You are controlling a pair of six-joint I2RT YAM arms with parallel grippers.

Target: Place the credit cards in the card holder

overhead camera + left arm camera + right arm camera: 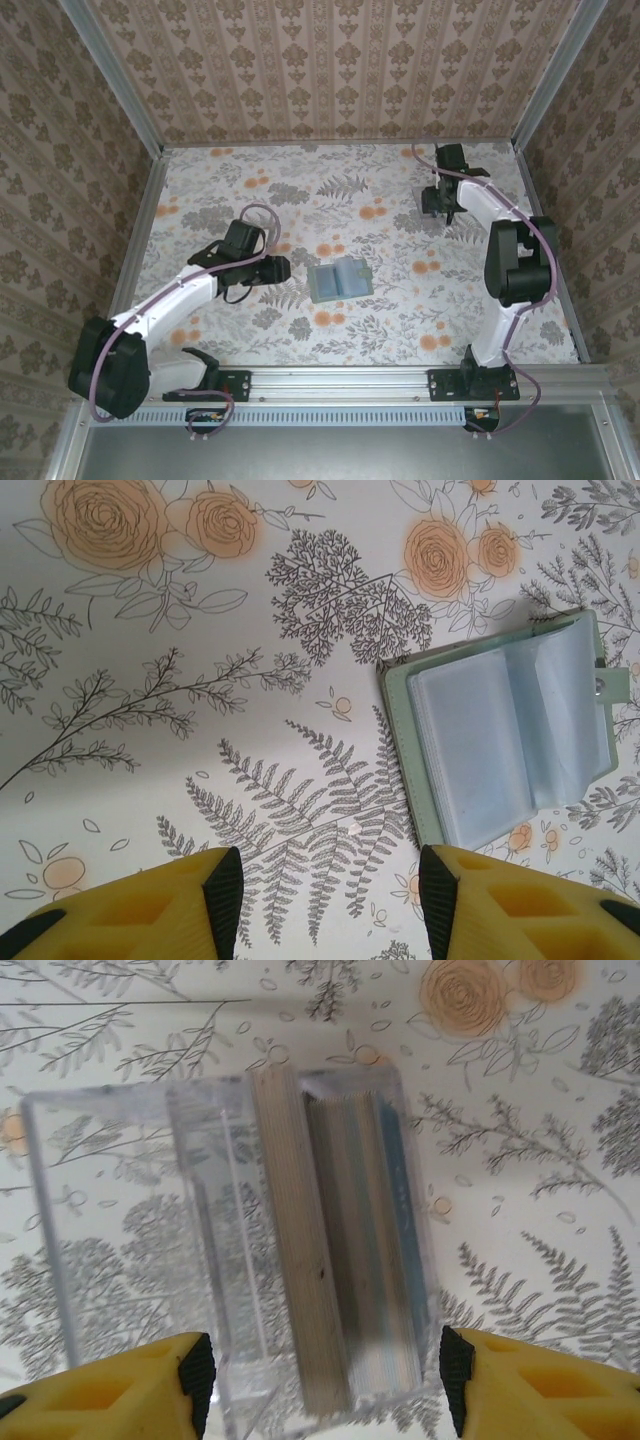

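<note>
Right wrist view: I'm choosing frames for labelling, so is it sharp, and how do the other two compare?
Right wrist view: soft focus, the clear case and the card stack inside it smeared. Left wrist view: the open card holder crisp, a broad grey shadow across the lower left. Top external view: even light, only faint shadows on the table.

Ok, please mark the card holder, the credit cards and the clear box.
card holder (470, 745), left wrist view, on its pale left inner page.
credit cards (350, 1250), right wrist view, on the edges of the stack.
clear box (120, 1220), right wrist view, on its see-through left half.
</note>
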